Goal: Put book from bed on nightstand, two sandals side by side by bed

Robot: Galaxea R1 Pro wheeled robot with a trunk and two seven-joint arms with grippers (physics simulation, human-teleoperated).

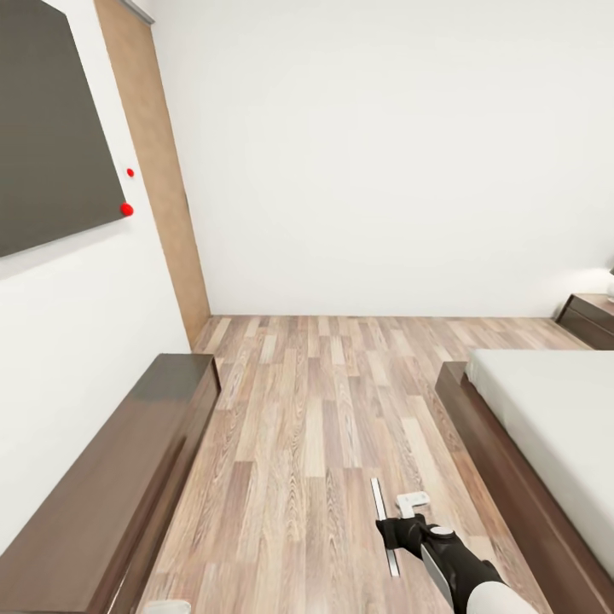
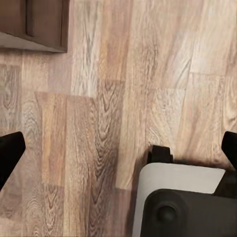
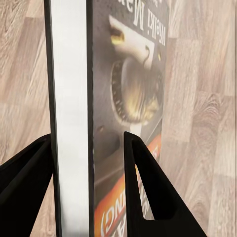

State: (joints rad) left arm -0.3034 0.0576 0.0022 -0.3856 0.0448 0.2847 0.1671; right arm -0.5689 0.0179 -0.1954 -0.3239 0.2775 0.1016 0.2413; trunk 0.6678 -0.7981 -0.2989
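So, head view: right end effector [image 1: 401,522] sits low centre-right of frame, clenched on the book [image 1: 384,526], which shows edge-on as a thin pale strip above the wood-plank floor [image 1: 315,409]. Bed [image 1: 546,426] w/ grey mattress runs along right edge, nightstand [image 1: 590,317] at far right by the white wall. Long dark bench [image 1: 128,477] fills lower left; dark panel [image 1: 51,119] w/ red dots upper left

Left wrist view: left end effector [image 2: 118,148], black fingertips [image 2: 10,153] at left & right edges, spread wide, released, floor between them; robot base lower right, bench corner upper left

Right wrist view: book upright centre-left, white page edge & orange band, black fingers [image 3: 143,187] pressing both sides
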